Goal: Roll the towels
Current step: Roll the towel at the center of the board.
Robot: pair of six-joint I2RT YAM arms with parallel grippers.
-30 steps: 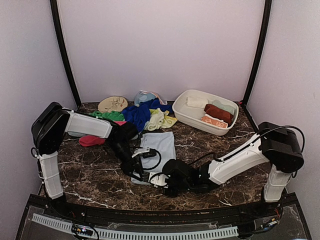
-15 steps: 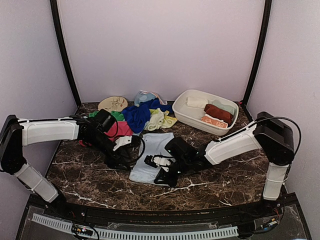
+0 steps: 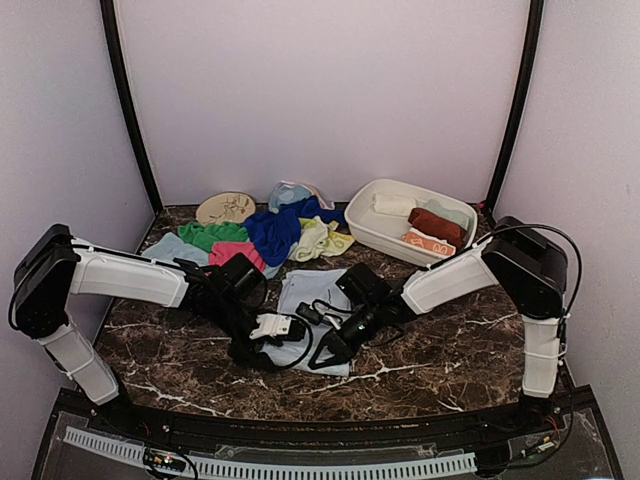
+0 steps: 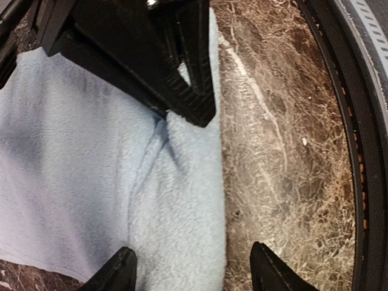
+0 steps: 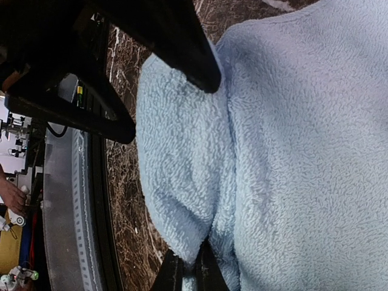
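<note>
A light blue towel (image 3: 312,292) lies flat on the marble table, near the middle. My left gripper (image 3: 290,338) is open at the towel's near edge. In the left wrist view (image 4: 194,274) one fingertip is over the towel (image 4: 91,182) and the other over bare marble. My right gripper (image 3: 320,354) is shut on a fold of the towel's near edge. In the right wrist view (image 5: 189,274) it pinches the bunched cloth (image 5: 291,151). The two grippers face each other closely.
A white basin (image 3: 372,232) at the back right holds rolled towels. A pile of blue (image 3: 275,228), green (image 3: 212,236), pink (image 3: 232,252) and yellow-green (image 3: 322,238) towels lies at the back. A tan disc (image 3: 225,207) leans by the wall.
My left arm swung out to the left, then came back low to the towel's near edge. My right arm drew back toward the table's middle while its gripper stayed at that edge.
</note>
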